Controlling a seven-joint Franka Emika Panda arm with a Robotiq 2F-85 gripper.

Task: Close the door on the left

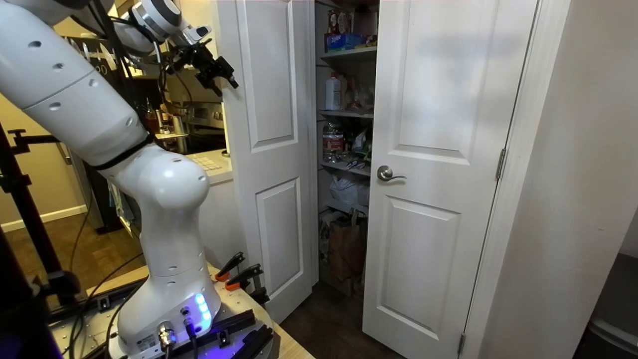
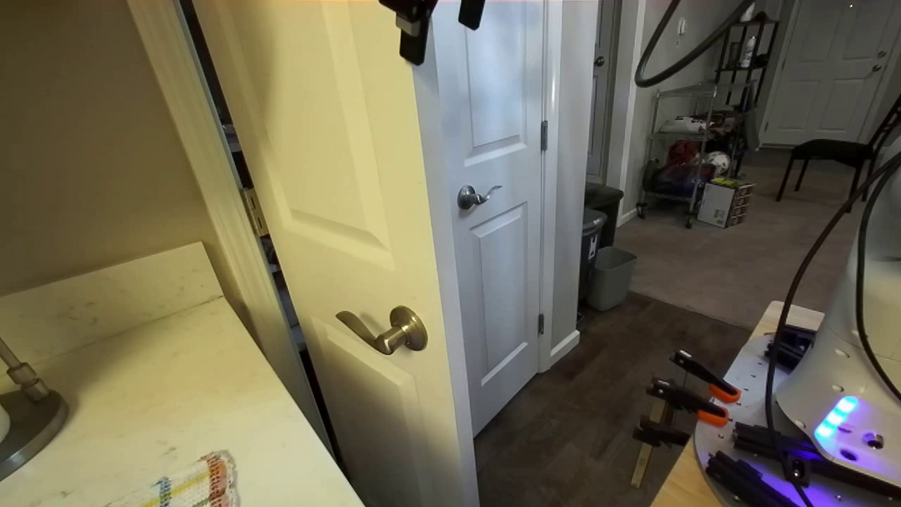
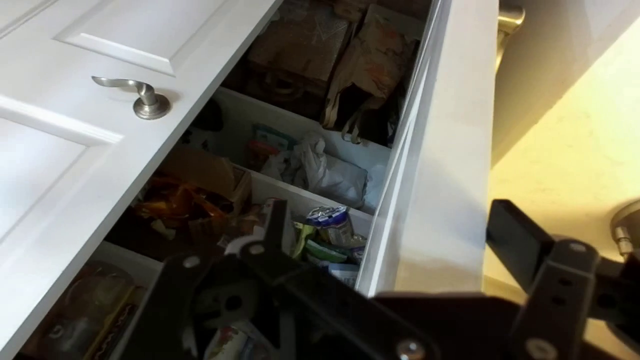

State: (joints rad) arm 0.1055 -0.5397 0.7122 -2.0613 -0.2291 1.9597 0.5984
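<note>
Door (image 1: 273,160): white panelled leaf on the left of the closet (image 1: 347,114); stood swung open, its free edge near the gripper (image 3: 390,212).
Jaws: stood apart; in the wrist view, one to each side of that edge. Touching or not, could not be told.
Hinge (image 2: 253,211): well apart from the jaws; likely cause of binding, since a straight sweep by the arm (image 1: 99,119) would have twisted the turning edge between them.
Free edge: slippage possible; an early withdrawal would probably have left the door ajar.
Lever handle (image 2: 398,331): on the door's outer face, below the jaws; a low approach might have snagged it.
Right leaf (image 1: 443,179): matching; the closet-side jaw risked a pinch against it near closure.
Paper bag (image 1: 345,244): sat low in the closet; an obstruction only if it jutted out, which could not be told.
</note>
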